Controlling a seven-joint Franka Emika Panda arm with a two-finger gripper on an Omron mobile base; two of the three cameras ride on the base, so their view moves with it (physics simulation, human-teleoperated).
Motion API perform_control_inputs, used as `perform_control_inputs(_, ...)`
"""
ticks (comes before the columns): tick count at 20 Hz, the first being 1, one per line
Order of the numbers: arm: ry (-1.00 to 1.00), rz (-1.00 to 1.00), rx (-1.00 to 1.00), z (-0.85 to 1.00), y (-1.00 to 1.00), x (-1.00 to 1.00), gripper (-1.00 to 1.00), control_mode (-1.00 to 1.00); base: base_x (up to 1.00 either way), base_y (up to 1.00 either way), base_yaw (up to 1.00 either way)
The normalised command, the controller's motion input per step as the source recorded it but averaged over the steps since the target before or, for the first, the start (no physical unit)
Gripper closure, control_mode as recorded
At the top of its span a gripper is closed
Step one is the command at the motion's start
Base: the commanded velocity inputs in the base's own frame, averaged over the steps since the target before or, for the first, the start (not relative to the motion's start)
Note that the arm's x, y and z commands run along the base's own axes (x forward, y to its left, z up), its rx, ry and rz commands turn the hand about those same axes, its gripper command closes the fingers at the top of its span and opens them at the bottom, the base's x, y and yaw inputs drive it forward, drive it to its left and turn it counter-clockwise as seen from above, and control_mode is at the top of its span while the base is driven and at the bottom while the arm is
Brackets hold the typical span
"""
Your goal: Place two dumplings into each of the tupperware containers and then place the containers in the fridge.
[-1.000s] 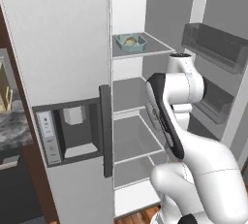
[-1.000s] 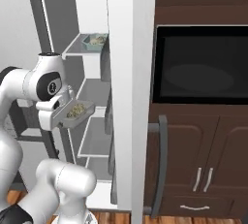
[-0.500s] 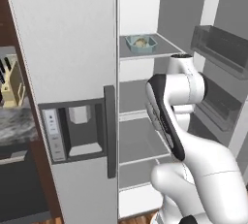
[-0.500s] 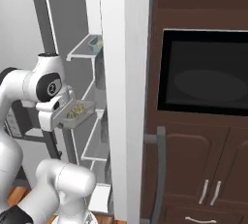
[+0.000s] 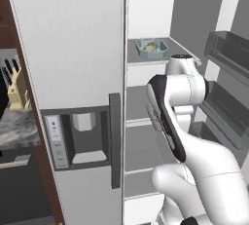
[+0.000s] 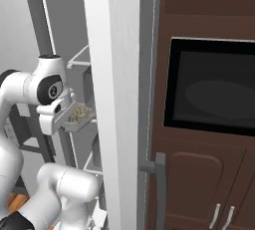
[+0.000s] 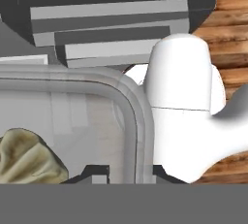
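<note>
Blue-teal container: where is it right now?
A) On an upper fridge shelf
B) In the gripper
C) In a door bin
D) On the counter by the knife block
A: the left base view shows the blue-teal container resting on an upper shelf of the fridge, while the gripper is shut on the clear container holding dumplings.

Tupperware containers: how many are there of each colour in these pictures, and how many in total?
Pale blue-teal container, in the fridge: 1
Clear greyish container, held by the hand: 1
Total: 2
</note>
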Motion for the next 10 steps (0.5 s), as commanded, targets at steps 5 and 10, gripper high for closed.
perform_control_inputs(5,0.0,0.0,0.0,0.0,0.0,0.0,1.0,1.0,0.15,-0.23,0.05)
perform_control_inputs(10,-0.04,0.0,0.0,-0.11,-0.28,0.03,1.0,-1.0,0.0,-0.01,0.0)
